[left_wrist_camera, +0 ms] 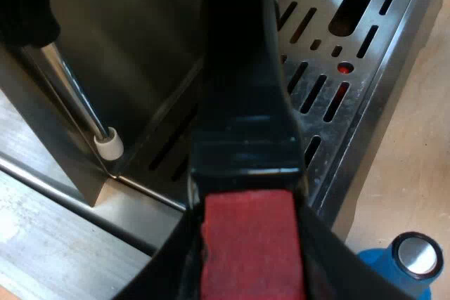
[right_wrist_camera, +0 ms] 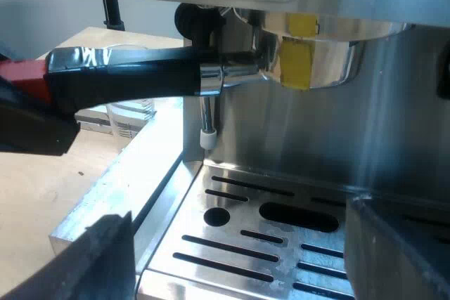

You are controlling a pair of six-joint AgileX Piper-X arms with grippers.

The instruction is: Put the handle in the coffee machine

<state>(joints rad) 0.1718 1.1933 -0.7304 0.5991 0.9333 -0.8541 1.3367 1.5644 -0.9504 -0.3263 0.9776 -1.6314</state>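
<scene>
The holder's dark handle (left_wrist_camera: 242, 96) runs away from the camera and ends in red (left_wrist_camera: 253, 244). My left gripper (left_wrist_camera: 249, 258) is shut on that red end, a black finger (left_wrist_camera: 165, 265) on each side. In the right wrist view the holder's metal head (right_wrist_camera: 316, 50), marked with yellow tape, sits up under the espresso machine's (right_wrist_camera: 394, 124) front. Its handle (right_wrist_camera: 133, 75) sticks out sideways, with my left gripper (right_wrist_camera: 31, 128) at the red end (right_wrist_camera: 24, 72). My right gripper (right_wrist_camera: 246, 251) hangs open over the drip tray (right_wrist_camera: 232, 244), nothing between its fingers.
The steam wand (left_wrist_camera: 77, 100) with a white tip (right_wrist_camera: 207, 138) hangs beside the holder, above the slotted drip tray (left_wrist_camera: 330, 68). A blue tamper (left_wrist_camera: 408, 261) with a metal top stands on the wooden table by the tray. A measuring glass (right_wrist_camera: 130, 114) stands behind the handle.
</scene>
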